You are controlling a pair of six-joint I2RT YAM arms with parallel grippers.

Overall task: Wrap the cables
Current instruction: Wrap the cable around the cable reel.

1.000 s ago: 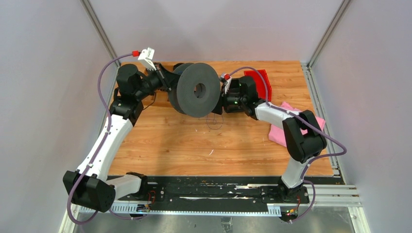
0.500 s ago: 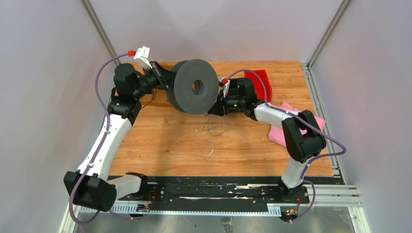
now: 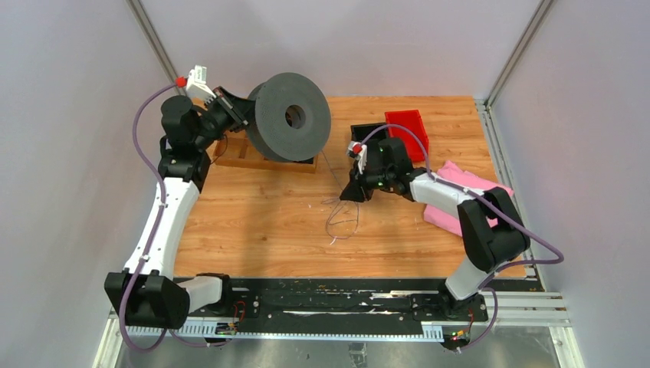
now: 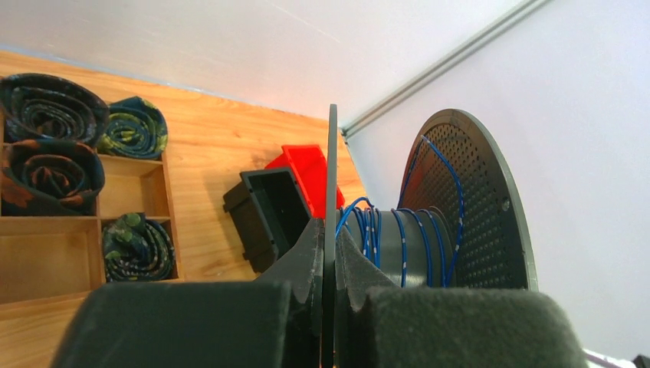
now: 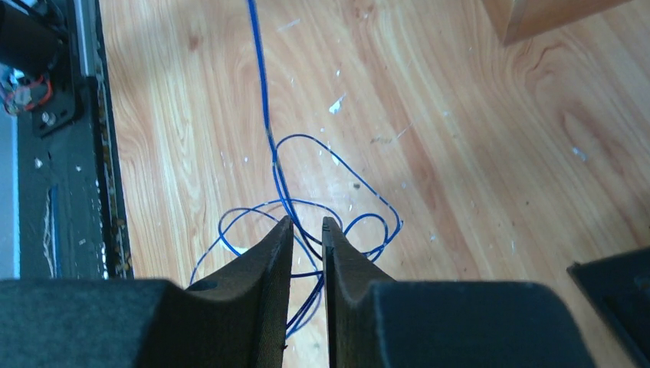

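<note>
Plainly: grey spool (image 3: pixel 287 126) held aloft at the far left, blue cable (image 3: pixel 341 218) lying loose at mid-desk.
Seen from the left wrist, the left jaws are closed on the thin edge of the spool's near disc, and turns of the cable sit wound round the core between the two discs. The spool hangs above a wooden tray (image 3: pixel 230 153) whose compartments hold rolled fabric (image 4: pixel 46 153). Most of the cable lies in loose loops on the desk (image 3: pixel 260 222), with one strand rising toward the spool. The right jaws hover low over those loops, drawn close with a slim gap. Strands run between the fingers (image 5: pixel 268 261), but I cannot tell whether they are pinched. A black bin (image 3: pixel 368 132), a red bin (image 3: pixel 406 126) and a pink cloth (image 3: pixel 460 192) sit to the right.
</note>
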